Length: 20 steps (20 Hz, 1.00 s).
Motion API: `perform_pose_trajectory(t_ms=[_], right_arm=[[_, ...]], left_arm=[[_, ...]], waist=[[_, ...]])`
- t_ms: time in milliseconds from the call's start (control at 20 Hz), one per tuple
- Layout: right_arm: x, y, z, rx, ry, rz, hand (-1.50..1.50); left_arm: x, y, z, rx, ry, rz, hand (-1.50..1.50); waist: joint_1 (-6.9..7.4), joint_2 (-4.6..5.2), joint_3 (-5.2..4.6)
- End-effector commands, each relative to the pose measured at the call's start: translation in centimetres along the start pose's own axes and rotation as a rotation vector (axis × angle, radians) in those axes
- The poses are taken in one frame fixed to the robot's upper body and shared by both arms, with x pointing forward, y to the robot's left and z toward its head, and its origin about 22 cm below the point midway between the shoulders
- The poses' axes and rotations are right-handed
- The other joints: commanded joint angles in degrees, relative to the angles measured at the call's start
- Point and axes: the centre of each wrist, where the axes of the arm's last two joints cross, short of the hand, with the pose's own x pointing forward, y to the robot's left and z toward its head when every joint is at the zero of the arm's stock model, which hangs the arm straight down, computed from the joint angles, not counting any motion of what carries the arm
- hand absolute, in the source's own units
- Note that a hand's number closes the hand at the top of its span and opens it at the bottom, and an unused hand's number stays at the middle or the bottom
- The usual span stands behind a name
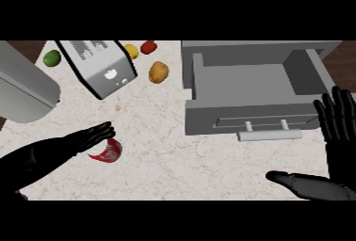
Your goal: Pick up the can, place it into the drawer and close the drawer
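Head view shows the task barely begun: the red can [106, 150] stands upright on the bench [181, 160] at about eight o'clock, not yet lifted. The left robot hand [78, 141] reaches over it, fingers extended and touching its upper edge, not curled round it. The right robot hand [338, 123] rests spread, fingers up, at three o'clock. One drawer [254, 89] stands open at one o'clock with nothing visible inside. Grasping, placing and closing all remain. Counted: one can, one drawer, one toaster [97, 66], four produce items at eleven to twelve o'clock.
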Motion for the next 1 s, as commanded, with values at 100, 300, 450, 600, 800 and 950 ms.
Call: perform_pose_trajectory(t_ms=[100,300,450,600,800,950], right_arm=[[0.4,-2.5,1.5,-0.054,0.059,0.023,-1.50],[-0.4,-5.1,3.9,-0.083,0.064,0.018,-1.50],[0.1,-6.2,3.8,-0.078,0.036,0.003,-1.50],[0.4,-6.0,4.5,-0.053,0.062,0.005,-1.50],[0.1,-9.4,4.7,-0.064,0.054,0.004,-1.50],[0.6,-8.0,5.7,-0.050,0.068,0.000,-1.50]], left_arm=[[3.0,8.0,5.9,-0.154,0.027,0.041,-1.50],[2.1,10.4,7.9,-0.162,0.049,0.096,-1.50],[3.4,12.2,10.1,-0.190,0.044,0.090,-1.50],[3.1,14.4,9.8,-0.142,0.056,0.104,-1.50],[1.6,13.7,9.6,-0.131,0.100,0.196,-1.50],[2.5,15.4,9.1,-0.104,0.102,0.238,-1.50]], waist=[[0.70,-0.43,0.12],[1.31,-0.62,0.16],[1.41,-0.60,0.12],[0.64,-0.41,0.08],[1.41,-0.58,0.17],[0.87,-0.53,0.19]])
